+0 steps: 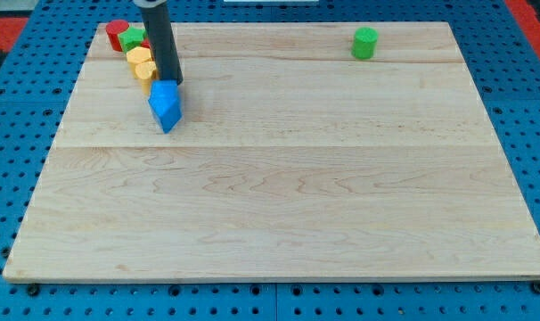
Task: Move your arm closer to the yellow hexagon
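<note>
The yellow hexagon (pixel 139 57) lies near the view's top left on the wooden board, with a second yellow block (pixel 145 72) touching it just below. My tip (pixel 170 81) stands right of these yellow blocks, close to the lower one, and just above a blue block (pixel 165 104). The dark rod rises from the tip to the view's top edge.
A red block (pixel 117 33) and a green block (pixel 133 38) sit at the top left corner, above the yellow hexagon. A green cylinder (pixel 364 43) stands near the top right. The wooden board (pixel 288 196) lies on a blue perforated table.
</note>
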Robot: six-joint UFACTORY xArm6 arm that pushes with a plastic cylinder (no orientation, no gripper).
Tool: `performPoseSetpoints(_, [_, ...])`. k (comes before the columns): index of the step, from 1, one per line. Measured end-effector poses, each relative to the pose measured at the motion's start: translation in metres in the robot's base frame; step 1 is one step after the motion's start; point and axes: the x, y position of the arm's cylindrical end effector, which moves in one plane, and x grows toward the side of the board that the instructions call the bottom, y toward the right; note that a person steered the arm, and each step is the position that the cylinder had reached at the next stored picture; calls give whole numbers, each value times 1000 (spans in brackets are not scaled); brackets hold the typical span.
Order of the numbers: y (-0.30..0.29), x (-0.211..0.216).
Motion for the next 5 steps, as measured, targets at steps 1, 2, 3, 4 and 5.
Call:
performPoseSetpoints(1, [0, 37])
performPoseSetpoints(2, [-9, 70])
performPoseSetpoints(3, [-43, 54])
performPoseSetpoints(4, [-87, 20])
performPoseSetpoints(5, [-121, -22])
